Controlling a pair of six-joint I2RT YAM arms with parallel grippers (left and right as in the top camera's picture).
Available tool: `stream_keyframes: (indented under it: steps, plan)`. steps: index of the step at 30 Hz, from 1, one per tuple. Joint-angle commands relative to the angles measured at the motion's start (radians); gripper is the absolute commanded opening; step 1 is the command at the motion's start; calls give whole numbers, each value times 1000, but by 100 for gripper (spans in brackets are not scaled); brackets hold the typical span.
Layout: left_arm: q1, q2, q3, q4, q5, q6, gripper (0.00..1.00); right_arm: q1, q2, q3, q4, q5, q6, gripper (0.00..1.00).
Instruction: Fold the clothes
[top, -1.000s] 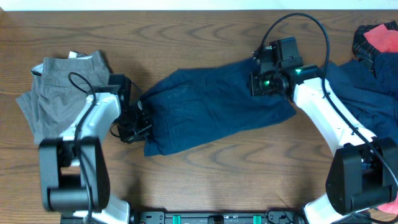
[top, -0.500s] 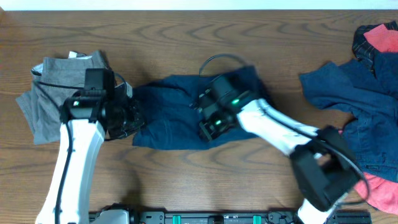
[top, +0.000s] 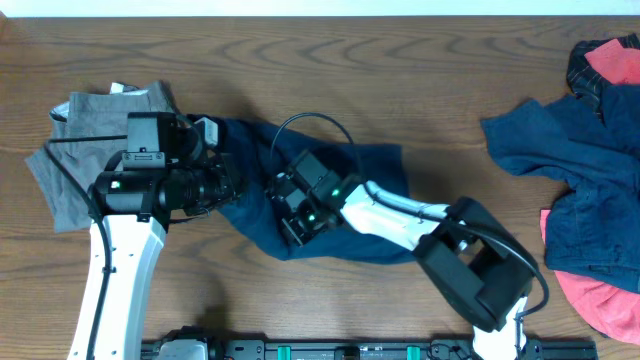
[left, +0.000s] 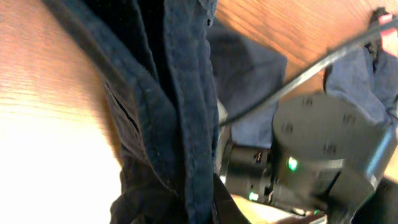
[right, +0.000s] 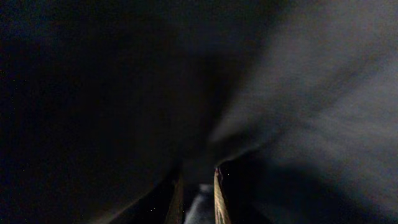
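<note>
A navy blue garment (top: 365, 170) lies bunched in the middle of the table. My left gripper (top: 226, 186) is shut on its left edge; in the left wrist view the navy cloth (left: 180, 93) hangs in folds between the fingers (left: 208, 205). My right gripper (top: 297, 218) is over the garment's lower left part, close beside the left gripper, its jaws nearly together on the cloth. The right wrist view (right: 196, 186) shows only dark fabric (right: 280, 81) pressed around the fingers. The right wrist body also shows in the left wrist view (left: 311, 149).
Grey folded shorts (top: 80, 130) lie at the far left, just behind my left arm. A pile of unfolded clothes sits at the right edge: a navy piece (top: 560, 150), a red piece (top: 600, 305) and a dark and red piece (top: 605, 55).
My right gripper swept from the garment's right end across to its left part, dragging the cloth over itself. The garment is now shorter and bunched. The left arm rose and turned.
</note>
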Motion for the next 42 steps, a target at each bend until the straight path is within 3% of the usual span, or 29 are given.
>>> stream_keyframes:
  steps: [1, 5, 12, 16, 24, 33, 42]
  plan:
    - [-29, 0, 18, 7, 44, -8, 6, -111, -121, 45, -76, 134, 22, 17]
    - [-53, 7, 18, 19, 43, -8, 6, -249, -201, 45, -230, 215, 16, 17]
    - [-100, 41, 17, 59, 44, -8, 6, -416, -179, 0, -428, 344, -47, 10]
    - [-151, 66, 17, 107, 44, -14, 6, -445, -152, -74, -402, 344, -62, 10]
    - [-335, 134, 17, 288, 44, -143, 6, -415, -147, -232, -277, 335, -20, 8]
    - [-561, 273, 17, 555, 42, -201, 6, -372, -147, -241, -269, 305, 72, 6]
    - [-630, 358, 17, 692, -17, -245, 6, -378, -157, -227, -290, 303, 157, 1]
